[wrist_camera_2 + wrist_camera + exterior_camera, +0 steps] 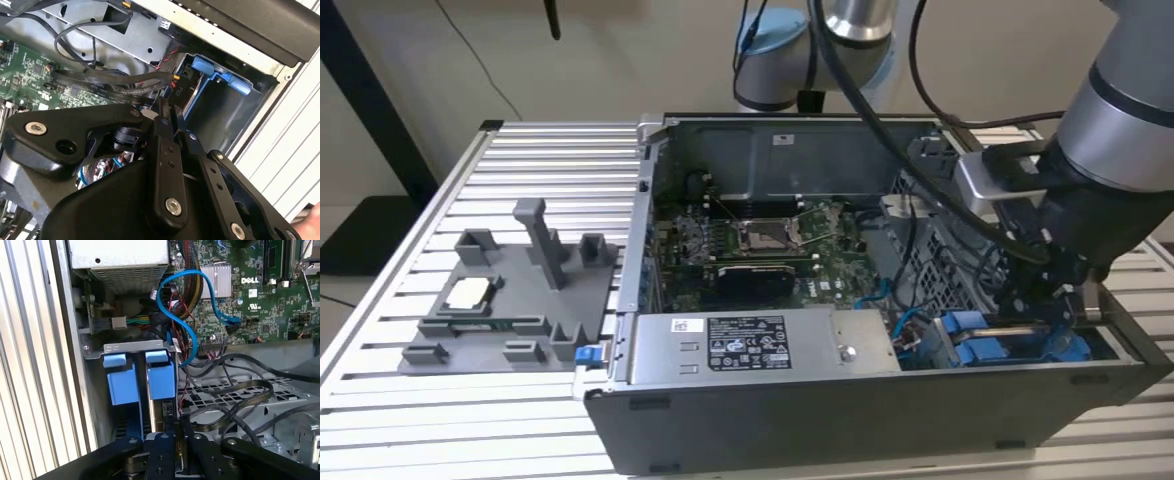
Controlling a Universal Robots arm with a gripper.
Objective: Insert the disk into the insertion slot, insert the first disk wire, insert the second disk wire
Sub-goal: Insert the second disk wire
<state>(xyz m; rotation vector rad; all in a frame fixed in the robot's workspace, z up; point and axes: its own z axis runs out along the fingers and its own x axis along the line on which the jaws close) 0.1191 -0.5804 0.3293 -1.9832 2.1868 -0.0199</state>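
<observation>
We see the gripper (172,440) down inside the open computer case (720,420), at the corner on the exterior view's right; its black fingers (167,150) are drawn together, and in the first wrist view they seem pinched on a thin dark edge below the blue tabs, though we cannot tell just what that edge is; the disk (161,382) stands on edge in the insertion slot (95,390), its bright blue carrier frame showing as two blue tabs side by side just beyond the fingertips; in the exterior view the same blue frame (987,340) sits low in the case corner under the arm (1121,130); a blue cable (185,315) loops from beside the disk up to the green motherboard (265,300); black flat cables (235,390) lie across the perforated metal next to the slot; further out, the silver power supply box (747,345) runs along the case's near wall; a grey fixture tray (507,290) sits on the slatted table (454,420) on the exterior view's left, right beside the case.
</observation>
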